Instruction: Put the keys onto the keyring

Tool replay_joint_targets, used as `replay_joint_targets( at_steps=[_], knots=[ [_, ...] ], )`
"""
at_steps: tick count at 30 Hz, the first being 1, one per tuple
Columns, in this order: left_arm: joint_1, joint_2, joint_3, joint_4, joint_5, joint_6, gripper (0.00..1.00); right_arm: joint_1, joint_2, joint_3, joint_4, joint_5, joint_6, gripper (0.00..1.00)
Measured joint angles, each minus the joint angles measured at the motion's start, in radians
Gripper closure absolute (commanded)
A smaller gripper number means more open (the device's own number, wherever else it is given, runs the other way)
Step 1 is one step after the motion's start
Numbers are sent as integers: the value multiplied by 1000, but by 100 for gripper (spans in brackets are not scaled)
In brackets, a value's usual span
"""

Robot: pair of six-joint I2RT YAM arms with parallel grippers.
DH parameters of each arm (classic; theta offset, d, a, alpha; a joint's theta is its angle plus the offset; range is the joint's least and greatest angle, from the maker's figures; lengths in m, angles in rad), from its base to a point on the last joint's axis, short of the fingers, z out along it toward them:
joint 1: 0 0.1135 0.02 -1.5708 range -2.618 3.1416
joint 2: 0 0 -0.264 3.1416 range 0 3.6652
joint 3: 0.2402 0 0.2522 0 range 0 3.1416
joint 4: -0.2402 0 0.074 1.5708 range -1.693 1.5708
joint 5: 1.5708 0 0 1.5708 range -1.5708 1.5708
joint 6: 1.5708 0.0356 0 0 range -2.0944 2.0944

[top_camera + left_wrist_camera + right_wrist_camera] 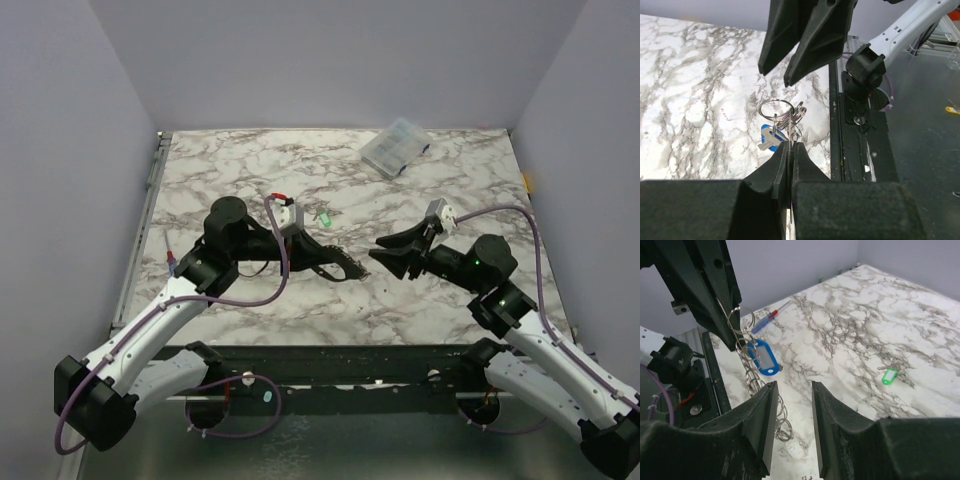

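A small screwdriver [767, 320] with a red and blue handle lies on the marble table [250, 160], well to the left of the left gripper [790, 146], near the table's left edge.

The left gripper reaches toward the middle of the table with its jaws pressed together on the wire of the keyring [789, 119]. One round loop stands out just past the left gripper's tips, and more linked rings hang down from it in a short chain. Whether the lowest rings touch the marble cannot be told.

The blue key [771, 137] hangs among those rings just below the left gripper's tips, its blue tag facing the other arm and a silvery blade beside it.

The green key [325, 217] lies flat on the marble, apart from the rings, a little farther back than the left gripper's tips and touched by neither arm.

The right gripper [792, 386] points straight at the left gripper from the right, tip close to tip. Its jaws stand partly open with nothing between them, and they stop just short of the loop without touching it.

A clear plastic box [395, 147] sits well apart from the left gripper, toward the back right of the table.
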Motion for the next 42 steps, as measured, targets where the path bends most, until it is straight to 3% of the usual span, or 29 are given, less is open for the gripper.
replay_joint_targets(
  at_steps=[11, 23, 29, 34, 42],
  knots=[
    [0, -37, 0, -1, -88, -23, 100, 0, -9, -11, -63, -8, 87, 56],
    [2, -72, -15, 56, -275, -119, 100, 0, -36, -159, -44, 237, 368, 54],
    [2, -76, -18, 98, -406, -257, 100, 0, -24, -251, 109, 206, 483, 54],
    [2, -89, -22, 112, -540, -424, 100, 0, 23, -265, 296, 113, 479, 54],
    [6, -129, -23, 126, -592, -632, 100, 0, 137, -270, 571, -31, 444, 49]
  ],
)
